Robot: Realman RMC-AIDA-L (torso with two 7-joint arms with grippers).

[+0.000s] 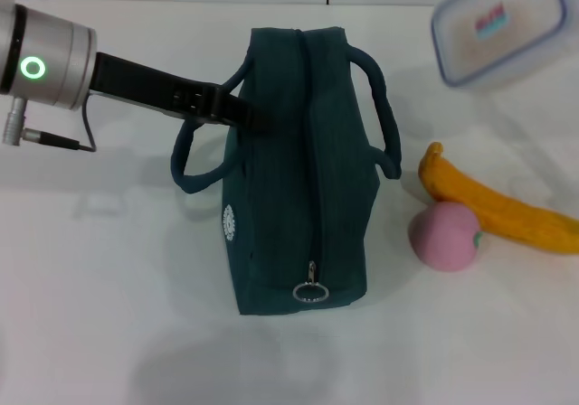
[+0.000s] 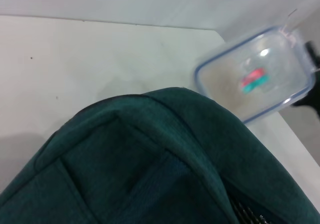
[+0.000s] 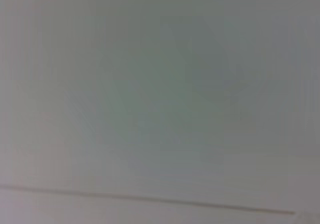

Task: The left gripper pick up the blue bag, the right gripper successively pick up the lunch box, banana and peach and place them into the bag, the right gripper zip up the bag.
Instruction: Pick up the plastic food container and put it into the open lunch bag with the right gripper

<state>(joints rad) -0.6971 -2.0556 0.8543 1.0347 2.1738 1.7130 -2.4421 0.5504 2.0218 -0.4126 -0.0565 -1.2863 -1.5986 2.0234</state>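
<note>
One bag (image 1: 303, 179) is seen at the middle of the head view, standing on the white table (image 1: 109, 287). Its long axis runs from the lower edge of the frame toward the top, and its zip is undone along the ridge, with the ring pull (image 1: 310, 291) lying at the near end. Two looped handles are counted, one on each side. To the lower right of the bag, one peach (image 1: 444, 234) is found, touching or just beside one banana (image 1: 502, 203), whose length runs from the centre right down toward the right edge. Farther back, in the upper right corner, one lunch box (image 1: 500, 25) is seen tilted, its sticker facing the camera; whether it is resting or lifted cannot be judged from this view. From the upper left, the left gripper (image 1: 240, 111) is reached across to the bag's left handle, though it cannot be told whether the fingers are clenched. The right gripper is partly seen at the right edge of the left wrist view.
</note>
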